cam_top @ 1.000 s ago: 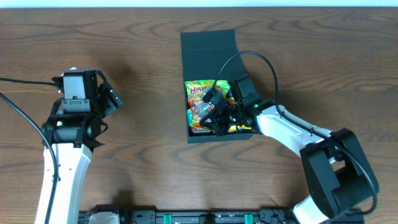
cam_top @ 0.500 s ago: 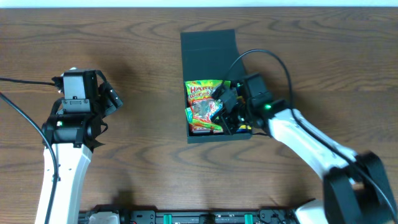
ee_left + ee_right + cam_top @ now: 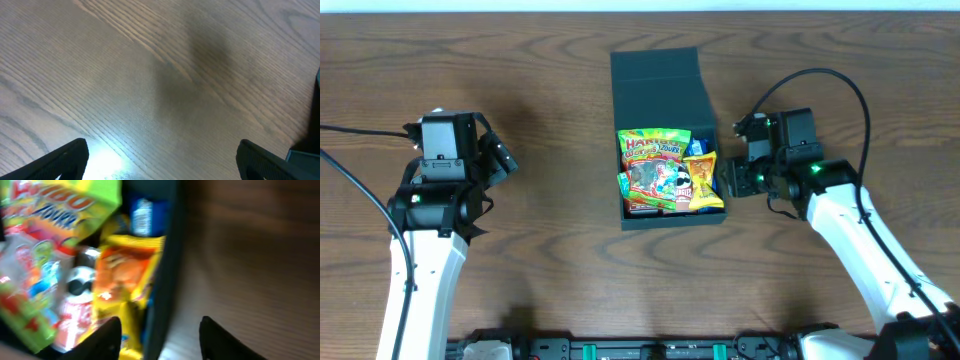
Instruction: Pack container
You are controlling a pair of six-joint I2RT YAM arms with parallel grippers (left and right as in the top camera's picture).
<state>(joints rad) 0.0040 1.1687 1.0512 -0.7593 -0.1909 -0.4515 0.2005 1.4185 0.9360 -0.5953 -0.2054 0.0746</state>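
A matte dark teal-black square cardboard box (image 3: 655, 88) holds bright snack packets (image 3: 658, 170); the right pincer (image 3: 730, 180) gapes empty just beside it, the left pincer (image 3: 503, 160) likewise, well apart.

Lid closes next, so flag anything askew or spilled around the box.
Nothing serious. The yellow packet lies slanted atop the other packets, by the box wall nearest the right claw. Nothing has spilled onto the table.

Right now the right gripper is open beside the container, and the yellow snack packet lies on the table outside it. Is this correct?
Not fully. The yellow snack packet lies inside the container, not on the table; the overhead view shows this. The right gripper is open beside the container.
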